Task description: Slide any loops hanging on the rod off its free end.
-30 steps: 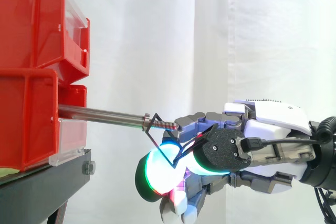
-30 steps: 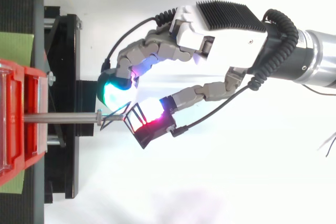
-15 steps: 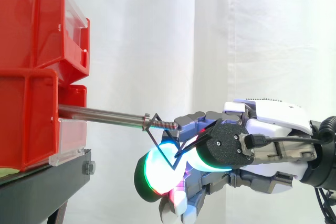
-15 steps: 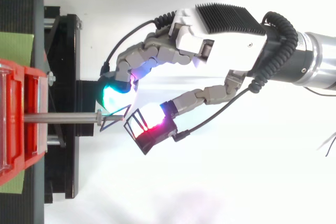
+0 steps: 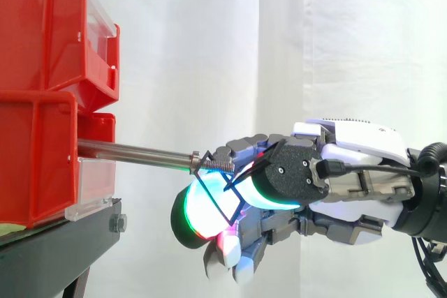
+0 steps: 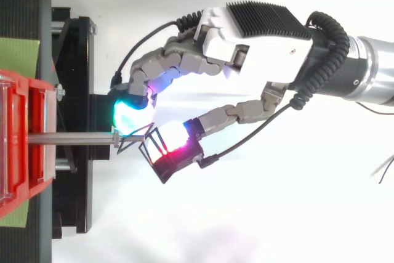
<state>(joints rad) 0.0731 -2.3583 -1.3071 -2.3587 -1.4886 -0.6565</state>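
Observation:
A steel rod (image 5: 133, 151) sticks out to the right from the lower red bin (image 5: 35, 158); its free end is threaded. A thin dark wire loop (image 5: 209, 190), kite-shaped, hangs on that threaded end, seen from above as loop (image 6: 131, 145) just past the rod (image 6: 71, 138). My hand (image 5: 349, 172) comes in from the right with curled fingers around the rod's tip. A cyan-green fingertip pad (image 6: 126, 115) sits on one side of the loop and the thumb pad (image 6: 169, 143) on the other, the wire lying against the thumb pad.
Two red bins are stacked on a black stand (image 5: 56, 249) at the left, before a white curtain. A green mat (image 6: 18, 56) lies beside the bins. Open room lies right of the rod's end, where the arm (image 6: 369, 72) reaches in.
The hand has shifted left towards the rod's end, and the thumb pad has moved along with the hand. The loop still hangs on the threaded tip.

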